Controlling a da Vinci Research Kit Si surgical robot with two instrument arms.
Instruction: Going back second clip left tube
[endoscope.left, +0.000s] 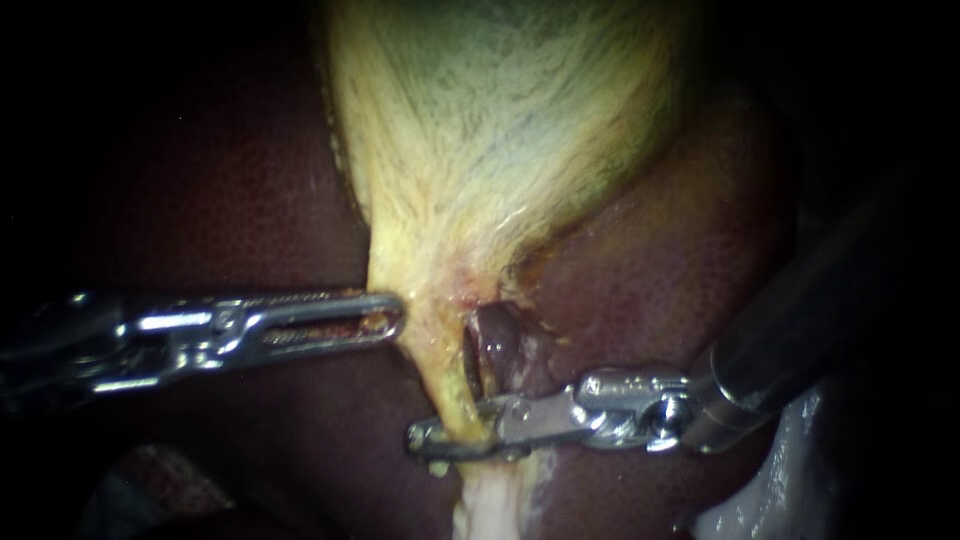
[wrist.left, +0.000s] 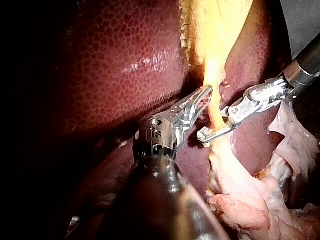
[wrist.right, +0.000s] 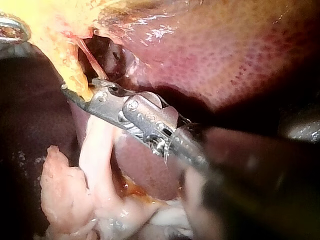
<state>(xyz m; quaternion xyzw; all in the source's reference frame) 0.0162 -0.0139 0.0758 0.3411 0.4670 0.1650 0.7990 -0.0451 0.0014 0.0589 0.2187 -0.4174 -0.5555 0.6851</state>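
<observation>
Endoscope view: the slender steel left instrument (endoscope.left: 395, 318) comes in level. Its slotted jaws lie together at the edge of the pale, yellow-green, fibrous gallbladder (endoscope.left: 490, 130), where it narrows to a neck, and seem to pinch that edge. The dark red mottled liver (endoscope.left: 660, 270) lies on both sides. Below the neck a small dark window (endoscope.left: 492, 350) opens in the tissue, and the yellowish, cord-like left tube (endoscope.left: 452, 385) runs down its left side. The steel right instrument (endoscope.left: 430, 437) reaches across this tube low down, one narrow jaw on each side, closed close on it. No clip can be made out here.

Left wrist view: the left instrument's (wrist.left: 205, 97) jaws meet the yellow strand just above the right instrument's (wrist.left: 205, 134) jaws, which cross the tube beside them. Pale pink fatty tissue (wrist.left: 250, 200) lies heaped beyond.

Right wrist view: the right instrument's (wrist.right: 75, 95) thin jaws lie across the tube (wrist.right: 97, 145), just below the window. The tube itself hides how hard they press.

Judging by the task, the step in hand is the right instrument's retreat from the left tube. The next move calls for its jaws to loosen first. The shaft should then draw back along its own line, without dragging the tube or any clip on it, while the left instrument holds its tension.

No brand, label or writing can be read on the tissue
</observation>
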